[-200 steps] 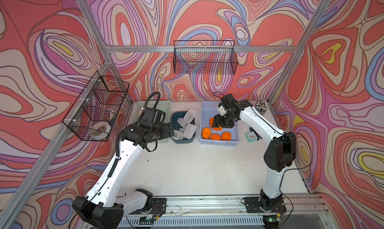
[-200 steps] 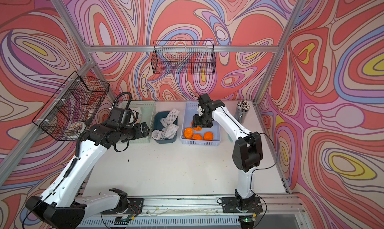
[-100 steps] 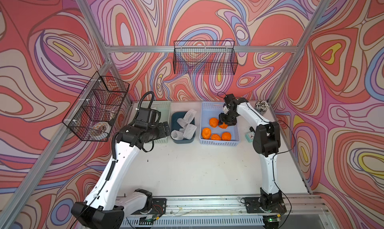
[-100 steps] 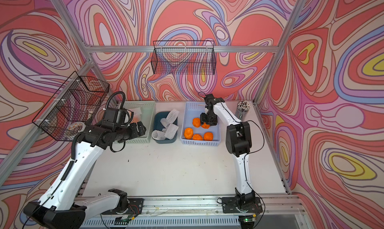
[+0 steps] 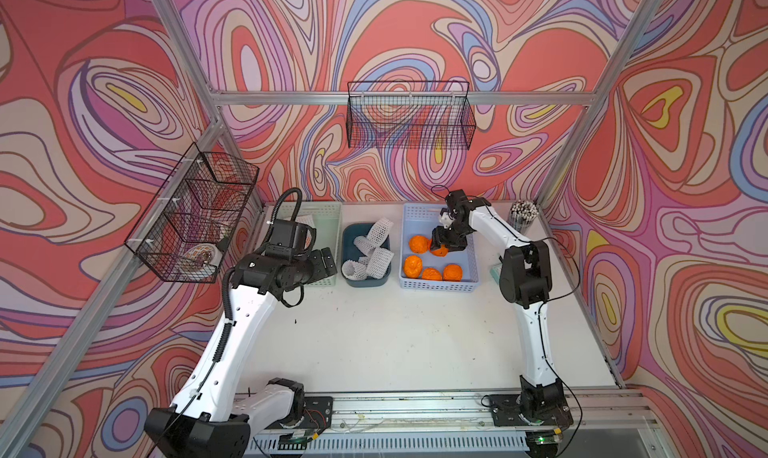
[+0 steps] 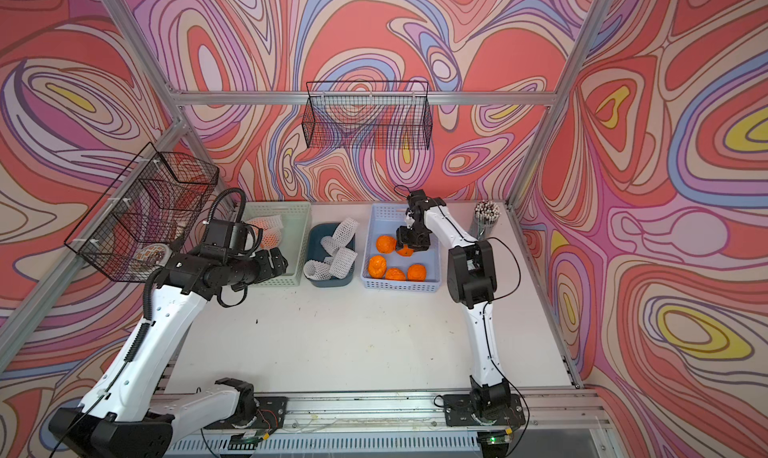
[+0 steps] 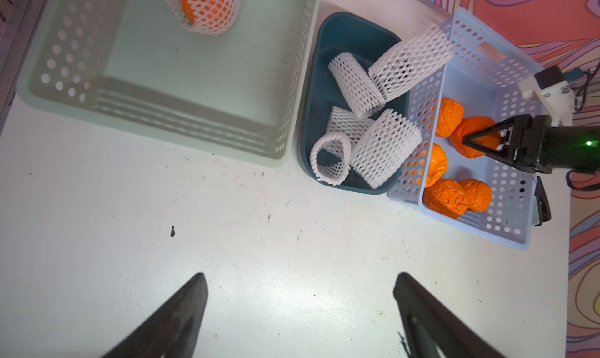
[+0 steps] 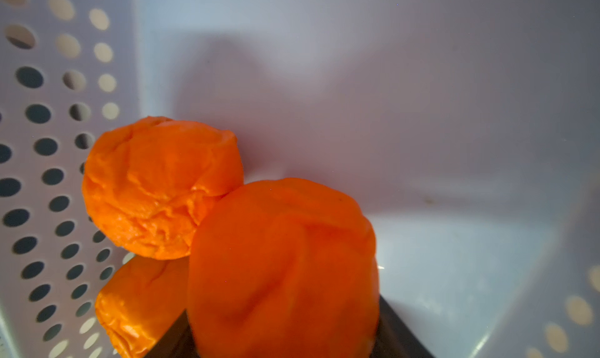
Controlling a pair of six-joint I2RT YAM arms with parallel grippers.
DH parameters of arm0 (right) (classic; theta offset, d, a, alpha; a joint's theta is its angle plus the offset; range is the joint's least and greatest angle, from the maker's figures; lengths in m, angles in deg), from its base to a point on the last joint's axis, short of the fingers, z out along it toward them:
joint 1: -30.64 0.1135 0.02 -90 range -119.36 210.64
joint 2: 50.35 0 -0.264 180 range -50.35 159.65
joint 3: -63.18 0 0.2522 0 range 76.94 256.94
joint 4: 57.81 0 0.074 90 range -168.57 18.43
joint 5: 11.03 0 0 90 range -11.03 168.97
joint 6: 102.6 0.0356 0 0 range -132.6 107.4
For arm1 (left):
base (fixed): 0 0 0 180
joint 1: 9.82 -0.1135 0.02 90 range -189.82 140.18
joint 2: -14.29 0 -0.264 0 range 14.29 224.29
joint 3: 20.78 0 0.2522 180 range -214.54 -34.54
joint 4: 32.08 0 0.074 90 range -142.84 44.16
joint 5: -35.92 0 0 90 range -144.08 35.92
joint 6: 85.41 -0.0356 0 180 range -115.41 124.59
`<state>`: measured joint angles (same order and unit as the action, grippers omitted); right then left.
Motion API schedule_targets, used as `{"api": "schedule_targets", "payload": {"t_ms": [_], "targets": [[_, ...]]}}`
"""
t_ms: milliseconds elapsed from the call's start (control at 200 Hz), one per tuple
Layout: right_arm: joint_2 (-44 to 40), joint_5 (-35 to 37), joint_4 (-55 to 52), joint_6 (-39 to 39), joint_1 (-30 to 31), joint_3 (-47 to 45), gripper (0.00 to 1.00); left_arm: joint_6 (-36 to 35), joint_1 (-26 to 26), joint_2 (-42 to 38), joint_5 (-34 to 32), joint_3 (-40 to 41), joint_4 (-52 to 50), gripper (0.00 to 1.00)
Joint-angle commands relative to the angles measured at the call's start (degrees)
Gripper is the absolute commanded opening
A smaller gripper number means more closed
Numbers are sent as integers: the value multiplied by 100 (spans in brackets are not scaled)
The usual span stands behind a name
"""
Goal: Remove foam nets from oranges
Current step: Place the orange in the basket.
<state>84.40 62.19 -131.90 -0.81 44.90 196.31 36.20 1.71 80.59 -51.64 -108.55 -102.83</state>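
Several bare oranges (image 5: 412,266) lie in the pale blue basket (image 5: 436,287). My right gripper (image 5: 442,246) reaches down into that basket, its fingers around one more orange (image 8: 282,268), which touches a neighbour (image 8: 159,187). The left wrist view shows its fingers (image 7: 480,134) on either side of this fruit. Several empty foam nets (image 7: 367,129) are piled in the dark blue bin (image 5: 363,283). One orange, netted in white mesh (image 7: 203,6), rests at the far end of the green basket (image 7: 162,119). My left gripper (image 7: 300,278) hangs open over bare table beside the green basket's near corner.
Black wire baskets hang on the back wall (image 5: 409,115) and the left wall (image 5: 195,215). A cup of thin sticks (image 5: 523,215) stands at the back right corner. A small teal object (image 5: 496,271) lies just right of the blue basket.
My right arm has folded its elbow in and its gripper has come lower in the blue basket with the orange. My left gripper has drawn back leftward from the dark bin.
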Motion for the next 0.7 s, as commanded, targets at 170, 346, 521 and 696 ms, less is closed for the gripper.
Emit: {"api": "schedule_targets", "payload": {"t_ms": [170,346,521,696], "targets": [[-356,-1086,259,-114,-19,-600,75,175,-300,670,-680,-45,30,93],[-718,-1397,414,-130,-18,-856,85,162,-640,1331,-752,-322,41,92],[-1162,-1472,483,-108,-12,-1111,93,64,-801,2015,-811,-762,220,92],[-1819,-1712,895,147,-18,-1660,98,144,-913,2675,-678,-1135,546,92]]}}
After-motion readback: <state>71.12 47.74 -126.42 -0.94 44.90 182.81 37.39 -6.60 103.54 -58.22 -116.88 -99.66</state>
